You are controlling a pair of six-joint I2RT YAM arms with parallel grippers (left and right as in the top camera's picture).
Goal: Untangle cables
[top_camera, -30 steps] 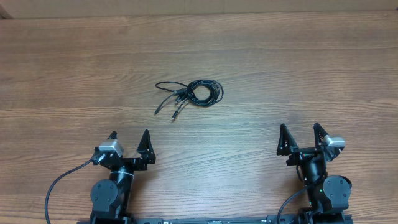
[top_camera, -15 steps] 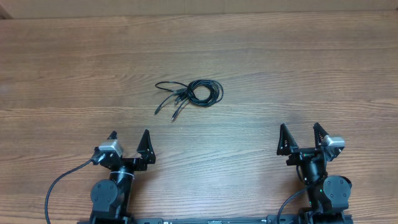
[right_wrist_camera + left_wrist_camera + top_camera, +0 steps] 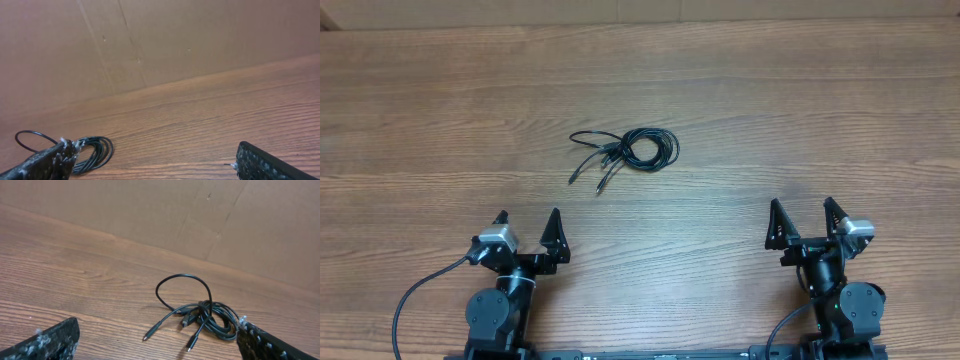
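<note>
A tangled bundle of thin black cables (image 3: pixel 625 152) lies on a wood-grain table (image 3: pixel 840 90), slightly left of centre and toward the far side. It is well apart from the 2 robot arms stationed at the near edge.

The left gripper (image 3: pixel 528 214) and the right gripper (image 3: pixel 802 204) both point toward the far side. Their jaws are spread wide, holding nothing and touching nothing.

Most of the bundle is wound into a small coil on its right. From the coil's left side 1 loop arches outward, and several loose ends with small plug tips (image 3: pixel 572 180) trail toward the near-left.

Seen from the left wrist camera, the cables sit ahead between the 2 dark fingers (image 3: pixel 50 340), nearer the right one. A brown cardboard wall (image 3: pixel 125 210) rises behind the table's far edge.

From the right wrist camera, only the coil and 1 loop show at lower left, partly hidden behind the left-hand finger.

A thicker black wire (image 3: pixel 415 295) curves from the camera on the left gripper.
</note>
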